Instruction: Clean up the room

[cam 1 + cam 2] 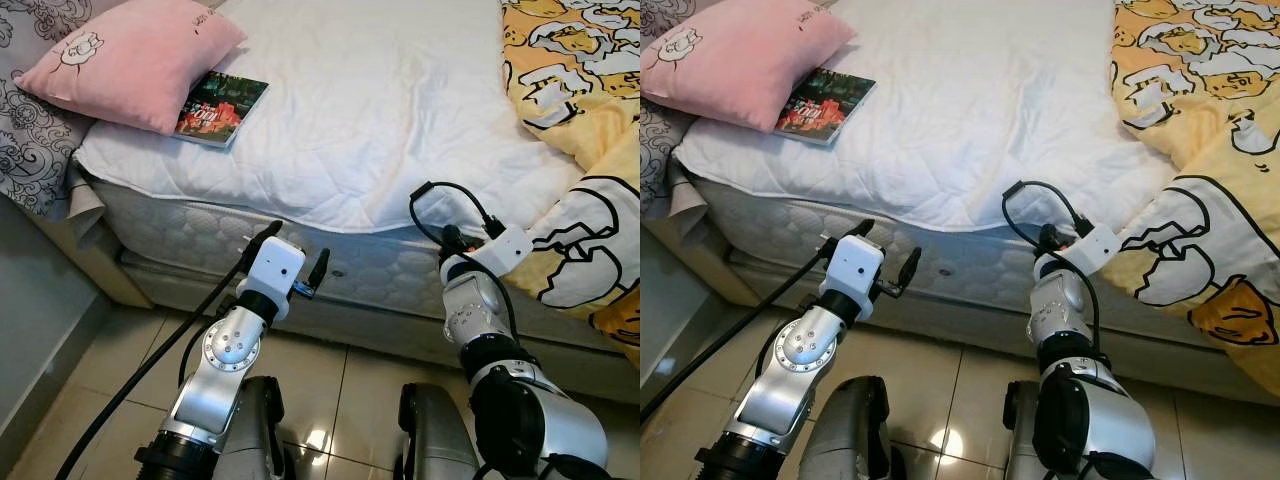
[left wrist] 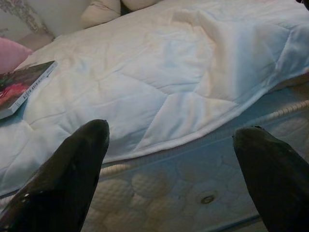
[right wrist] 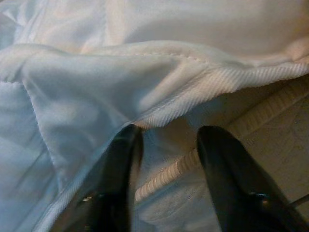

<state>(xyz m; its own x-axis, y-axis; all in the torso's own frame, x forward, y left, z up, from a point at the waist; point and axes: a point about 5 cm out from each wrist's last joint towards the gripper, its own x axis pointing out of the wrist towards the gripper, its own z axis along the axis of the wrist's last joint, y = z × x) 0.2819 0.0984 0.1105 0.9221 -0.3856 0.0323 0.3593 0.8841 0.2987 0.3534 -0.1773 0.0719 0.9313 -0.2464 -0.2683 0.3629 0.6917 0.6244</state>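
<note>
White quilt — book beside pink pillow.

A home bedroom: a bed with a white quilted cover, a pink pillow far left, a patterned yellow duvet right, tiled floor near.

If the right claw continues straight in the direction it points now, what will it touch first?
Most likely the hanging hem of the white quilted mattress cover, just ahead of the open right claw at the mattress edge; the depth is hard to judge.
</note>
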